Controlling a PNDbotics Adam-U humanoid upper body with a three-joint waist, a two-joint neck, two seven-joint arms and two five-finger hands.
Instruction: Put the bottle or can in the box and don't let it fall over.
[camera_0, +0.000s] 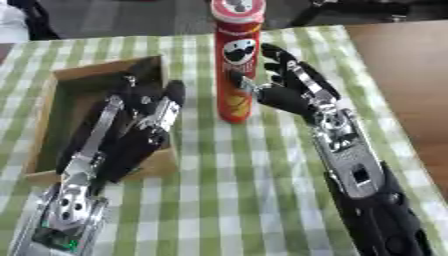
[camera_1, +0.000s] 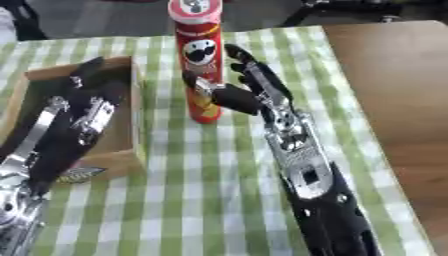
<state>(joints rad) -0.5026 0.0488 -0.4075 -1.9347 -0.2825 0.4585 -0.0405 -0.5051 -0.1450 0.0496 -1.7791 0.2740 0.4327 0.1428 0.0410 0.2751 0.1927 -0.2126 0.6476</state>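
Note:
A tall red can (camera_0: 236, 65) with a white lid stands upright on the green-and-white checked cloth, just right of the cardboard box (camera_0: 66, 75). My right hand (camera_0: 293, 92) is right beside the can on its right, open. Its fingers reach up alongside the can's right side and its thumb lies against the can's lower front. My left hand (camera_0: 144, 107) hangs over the open box with straight fingers pointing to the far wall, and it hides much of the box floor. Nothing else shows inside the box.
The checked cloth (camera_0: 227, 190) covers the table in front of the can and box. Bare brown wood (camera_1: 394, 75) lies beyond the cloth's right edge. Dark shapes stand past the table's far edge.

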